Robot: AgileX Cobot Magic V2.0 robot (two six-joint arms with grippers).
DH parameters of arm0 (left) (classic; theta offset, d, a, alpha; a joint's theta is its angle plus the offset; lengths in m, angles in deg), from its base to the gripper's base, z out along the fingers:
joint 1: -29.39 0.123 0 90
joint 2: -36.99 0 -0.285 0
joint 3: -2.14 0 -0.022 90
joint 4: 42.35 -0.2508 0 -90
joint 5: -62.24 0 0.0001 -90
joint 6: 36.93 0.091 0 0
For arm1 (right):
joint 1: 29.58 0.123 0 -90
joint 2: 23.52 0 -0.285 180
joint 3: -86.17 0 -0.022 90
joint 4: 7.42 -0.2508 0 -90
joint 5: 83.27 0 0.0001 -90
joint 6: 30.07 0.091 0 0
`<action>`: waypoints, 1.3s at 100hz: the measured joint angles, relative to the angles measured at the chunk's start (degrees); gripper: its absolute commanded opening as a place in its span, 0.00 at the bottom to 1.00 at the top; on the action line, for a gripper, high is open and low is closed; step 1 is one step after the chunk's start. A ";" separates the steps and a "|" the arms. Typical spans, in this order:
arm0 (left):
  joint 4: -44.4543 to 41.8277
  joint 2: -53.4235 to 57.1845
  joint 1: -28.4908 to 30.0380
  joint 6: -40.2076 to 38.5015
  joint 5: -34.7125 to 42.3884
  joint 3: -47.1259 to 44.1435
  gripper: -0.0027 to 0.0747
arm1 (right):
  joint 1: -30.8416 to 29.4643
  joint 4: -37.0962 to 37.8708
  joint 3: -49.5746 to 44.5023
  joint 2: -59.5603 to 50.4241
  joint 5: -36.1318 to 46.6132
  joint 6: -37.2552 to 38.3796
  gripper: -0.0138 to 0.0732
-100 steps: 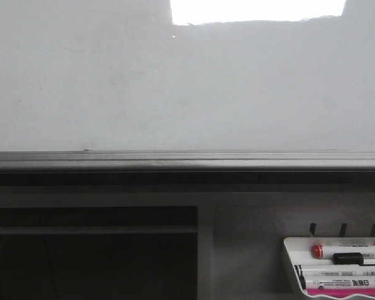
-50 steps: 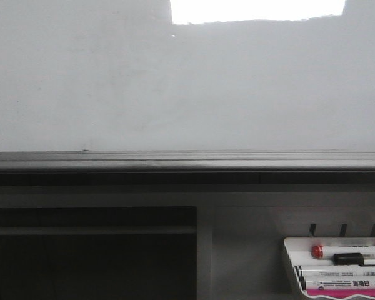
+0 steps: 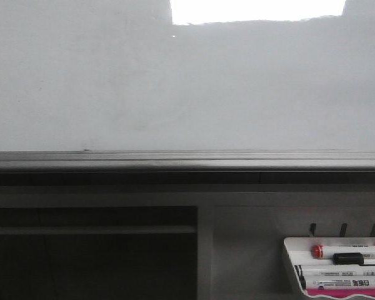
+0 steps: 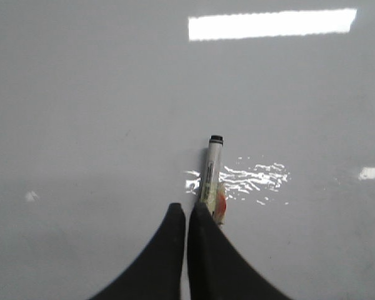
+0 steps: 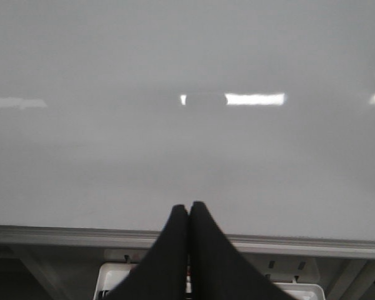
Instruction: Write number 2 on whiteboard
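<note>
The whiteboard (image 3: 187, 87) fills the upper front view, with its grey bottom rail (image 3: 187, 161) below it. No number 2 shows on it in any view. In the left wrist view my left gripper (image 4: 187, 208) is shut on a white marker (image 4: 212, 169), whose black tip points at the board (image 4: 81, 94). The marker sticks out past the right finger. In the right wrist view my right gripper (image 5: 189, 206) is shut and empty, low before the board (image 5: 187, 62), near its rail (image 5: 300, 247). Neither gripper shows in the front view.
A white marker tray (image 3: 294, 262) hangs below the rail at the right, holding a red-capped marker (image 3: 319, 251), a black-capped one (image 3: 349, 258) and others. The tray also shows under my right gripper (image 5: 112, 278). A dark opening (image 3: 87, 256) lies at lower left.
</note>
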 measured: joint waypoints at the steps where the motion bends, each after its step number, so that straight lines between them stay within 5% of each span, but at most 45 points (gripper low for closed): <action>1: 0.00 -0.41 0.00 0.00 -0.02 0.00 0.01 | 0.00 -0.13 0.10 0.43 0.00 0.00 0.07; 35: 0.00 -5.89 0.00 0.00 -1.93 0.00 0.03 | 0.00 -0.73 0.08 5.53 -1.13 0.00 0.09; 47: -0.14 -8.12 0.00 0.00 -2.08 0.00 0.24 | 0.00 -0.73 0.08 6.65 -2.12 0.00 0.23; 57: -0.27 -10.58 0.00 0.00 -2.11 0.00 0.50 | 0.00 -0.81 0.08 7.67 -2.62 0.00 0.39; 67: -0.37 -13.20 0.00 0.00 -1.35 0.00 0.63 | 0.00 -0.86 0.08 8.02 -2.62 0.00 0.46; 130: 0.28 -41.61 -2.65 3.91 7.82 3.53 0.63 | 0.00 -1.53 0.08 8.02 -2.52 0.00 0.45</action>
